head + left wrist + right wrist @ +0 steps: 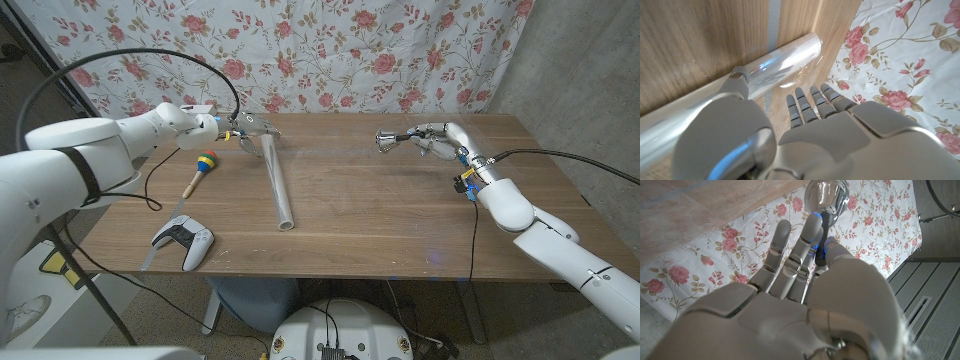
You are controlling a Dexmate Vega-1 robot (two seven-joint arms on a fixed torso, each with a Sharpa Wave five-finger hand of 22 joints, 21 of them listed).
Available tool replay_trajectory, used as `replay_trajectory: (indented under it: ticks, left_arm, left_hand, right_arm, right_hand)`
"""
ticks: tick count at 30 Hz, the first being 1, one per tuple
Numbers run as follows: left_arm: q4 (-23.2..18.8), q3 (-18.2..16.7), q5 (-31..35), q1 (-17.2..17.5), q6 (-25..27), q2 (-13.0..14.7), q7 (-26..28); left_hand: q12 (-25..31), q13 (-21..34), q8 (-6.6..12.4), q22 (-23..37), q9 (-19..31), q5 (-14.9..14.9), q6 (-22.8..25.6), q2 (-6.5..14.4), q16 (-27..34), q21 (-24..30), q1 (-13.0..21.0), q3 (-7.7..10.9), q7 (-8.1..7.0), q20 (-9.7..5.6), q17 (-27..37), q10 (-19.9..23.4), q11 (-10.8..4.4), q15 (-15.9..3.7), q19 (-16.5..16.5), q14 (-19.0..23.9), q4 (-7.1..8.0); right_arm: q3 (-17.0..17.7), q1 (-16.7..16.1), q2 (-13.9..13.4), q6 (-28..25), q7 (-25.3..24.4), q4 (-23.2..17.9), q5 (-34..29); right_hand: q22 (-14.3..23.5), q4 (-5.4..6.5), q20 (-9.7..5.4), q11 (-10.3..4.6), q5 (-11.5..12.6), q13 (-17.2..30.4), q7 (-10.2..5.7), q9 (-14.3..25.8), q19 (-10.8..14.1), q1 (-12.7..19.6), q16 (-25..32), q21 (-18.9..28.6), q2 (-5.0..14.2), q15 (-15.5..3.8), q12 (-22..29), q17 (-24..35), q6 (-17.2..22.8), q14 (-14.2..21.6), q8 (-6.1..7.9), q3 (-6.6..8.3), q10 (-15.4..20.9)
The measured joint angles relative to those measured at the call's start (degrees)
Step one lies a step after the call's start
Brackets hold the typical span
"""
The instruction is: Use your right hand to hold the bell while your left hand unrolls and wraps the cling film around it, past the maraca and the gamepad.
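The bell (387,139) is held clear of the desk (380,220) by the right hand (432,139), near the far right part of the desk top. Its mouth is turned sideways toward the roll; in the right wrist view the dark handle is seen clamped between the fingers (807,240) with the shiny cup (827,194) beyond them. This lifted, sideways hold is judged to leave room all round the bell for film to be passed.

The cling film roll (276,180) lies on the desk, running from the far edge toward the near side, well apart from the bell. The left hand (232,127) is placed at the roll's far end. In the left wrist view the fingers (812,102) are seen stretched out just beside the roll (765,65), with the thumb over it; a loose film edge appears near the fingertips (it cannot be told whether film is actually pinched). The placement suits picking up the free edge so that film can be drawn toward the bell.

The maraca (203,166) lies left of the roll, and the gamepad (184,238) sits near the front left edge. Both are on the side away from the bell, so the path from roll to bell is judged unobstructed. A floral cloth (330,50) hangs behind the desk.
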Motion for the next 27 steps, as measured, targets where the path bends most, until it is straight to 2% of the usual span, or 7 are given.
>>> replay_trajectory:
  ticks: [15,21,27]
  left_arm:
    - [-4.0,-1.5,0.1,1.2,0.6,1.8,-2.8]
    - [-3.9,-1.7,0.7,1.4,0.2,1.7,-3.3]
    - [-2.1,-1.3,1.3,1.0,-0.3,0.5,-3.2]
  left_hand:
    - [0.0,0.5,0.32,0.0,0.3,0.0,-0.2,0.0,0.0,0.0,0.0,0.0,0.21,0.07,0.4,0.0,0.0,-0.19,0.5,0.2,0.0]
    - [0.0,0.8,0.32,0.0,0.3,0.0,-0.3,0.0,0.0,0.0,0.0,0.0,0.21,0.07,0.4,0.0,0.0,-0.18,0.5,0.2,0.0]
    - [0.5,1.1,0.31,0.0,0.3,0.0,-1.6,0.0,-0.3,0.0,0.0,0.0,0.31,0.28,0.6,-0.2,0.22,-0.17,0.7,0.2,0.0]
  right_arm:
    - [0.5,-0.8,0.0,0.1,-0.4,-0.8,-0.1]
    - [0.7,-1.3,0.0,0.1,-0.5,-1.2,-0.2]
    - [1.0,-1.8,-0.2,-0.1,-0.6,-1.7,-0.2]
  right_hand:
    - [0.0,0.0,0.0,0.09,0.0,0.2,0.0,0.0,0.0,0.0,-0.4,0.2,0.0,0.0,-0.1,0.1,0.0,0.0,0.0,-0.01,0.1]
    - [0.0,0.0,0.0,0.1,0.0,0.3,0.0,0.0,0.0,0.0,-0.4,0.2,0.0,0.0,-0.1,0.2,0.0,0.0,-0.01,-0.01,0.1]
    - [0.0,0.0,0.0,0.18,0.0,0.3,0.0,0.0,0.0,0.0,-0.4,0.2,0.0,0.0,-0.1,0.3,0.0,0.0,-0.05,-0.01,0.2]
